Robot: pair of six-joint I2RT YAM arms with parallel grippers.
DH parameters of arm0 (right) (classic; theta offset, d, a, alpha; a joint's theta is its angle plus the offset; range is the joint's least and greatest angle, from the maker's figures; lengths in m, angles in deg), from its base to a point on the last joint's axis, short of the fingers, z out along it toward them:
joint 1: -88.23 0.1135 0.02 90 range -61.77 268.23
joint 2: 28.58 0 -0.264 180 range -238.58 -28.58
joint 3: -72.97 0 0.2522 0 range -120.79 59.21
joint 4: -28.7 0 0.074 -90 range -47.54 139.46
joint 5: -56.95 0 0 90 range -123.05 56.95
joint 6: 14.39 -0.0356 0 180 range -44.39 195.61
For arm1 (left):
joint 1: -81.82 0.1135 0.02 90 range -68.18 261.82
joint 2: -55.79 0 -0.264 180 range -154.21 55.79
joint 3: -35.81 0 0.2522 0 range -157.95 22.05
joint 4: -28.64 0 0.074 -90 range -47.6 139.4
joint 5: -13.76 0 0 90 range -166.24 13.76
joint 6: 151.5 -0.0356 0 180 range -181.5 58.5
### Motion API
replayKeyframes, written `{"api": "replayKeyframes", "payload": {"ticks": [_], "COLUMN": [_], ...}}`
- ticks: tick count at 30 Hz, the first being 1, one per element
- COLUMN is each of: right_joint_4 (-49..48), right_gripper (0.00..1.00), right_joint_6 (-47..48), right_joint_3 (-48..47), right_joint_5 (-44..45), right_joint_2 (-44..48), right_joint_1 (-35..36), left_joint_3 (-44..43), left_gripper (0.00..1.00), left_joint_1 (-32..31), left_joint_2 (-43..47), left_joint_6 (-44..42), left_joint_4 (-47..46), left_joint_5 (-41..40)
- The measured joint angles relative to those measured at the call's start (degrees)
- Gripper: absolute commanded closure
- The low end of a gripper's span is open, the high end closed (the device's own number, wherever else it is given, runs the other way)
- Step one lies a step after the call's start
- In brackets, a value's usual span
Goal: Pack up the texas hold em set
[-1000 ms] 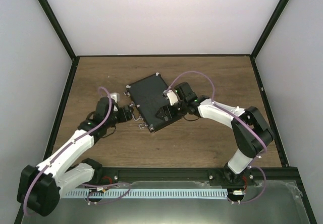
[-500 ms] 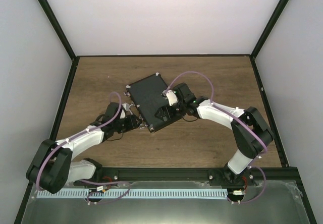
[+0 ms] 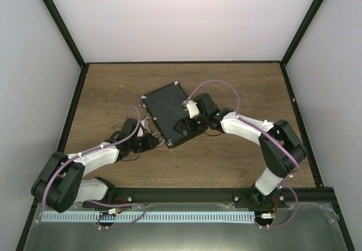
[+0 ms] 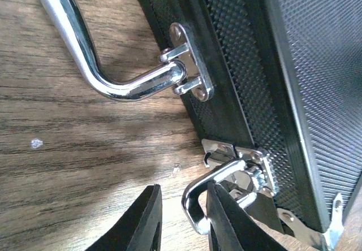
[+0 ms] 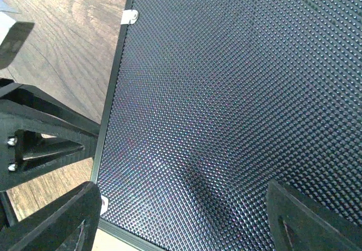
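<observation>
– Checking the case (image 3: 164, 108) first: where do we find it?
– We find it lying flat on the wooden table (image 3: 237, 87), about mid-table, turned at an angle, its lid (image 5: 226, 92) down on its base, silver corners showing.
– And the left gripper (image 3: 154, 142)?
– We record it low at the case's near-left edge, beside the handle (image 4: 85, 53), which juts out over the wood. Its fingers (image 4: 141, 223) stand a narrow gap apart, not clenched. The wire loop of a latch (image 4: 226, 180) sits in that gap, touching one finger and clear of the other. Whether the latch is fastened we cannot tell.
– The right gripper (image 5: 184, 206)?
– We note it over the lid, toward the case's near corner, spread wide, the textured black surface showing between its fingers (image 5: 62, 223). We cannot tell whether they touch the lid.
– Do the two grippers meet?
– We see them close but apart; the left gripper's black frame shows at the edge of the right wrist view, just off the case's side.
</observation>
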Motion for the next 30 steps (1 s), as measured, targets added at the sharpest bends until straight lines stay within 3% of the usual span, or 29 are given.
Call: {"api": "replayKeyframes", "payload": {"ticks": [13,20,30], "right_joint_4": [-1.0,-1.4,-1.7], "right_gripper": [0.18,0.18,0.18], "right_joint_6": [-0.4,-0.5,-0.7], "right_joint_3": [0.4,0.5,0.5], "right_joint_5": [0.0,0.1,0.3], "right_joint_2": [0.0,0.0,-0.1], "right_joint_1": [0.0,0.0,0.0], "left_joint_3": [-0.1,-0.1,0.0], "left_gripper": [0.75,0.85,0.9], "left_joint_1": [-2.5,-2.6,-3.0], "left_joint_2": [-6.6,-7.6,-9.8], "left_joint_6": [0.2,0.8,1.2], "left_joint_4": [-5.0,-6.5,-10.0], "left_joint_5": [0.1,-0.3,-0.5]}}
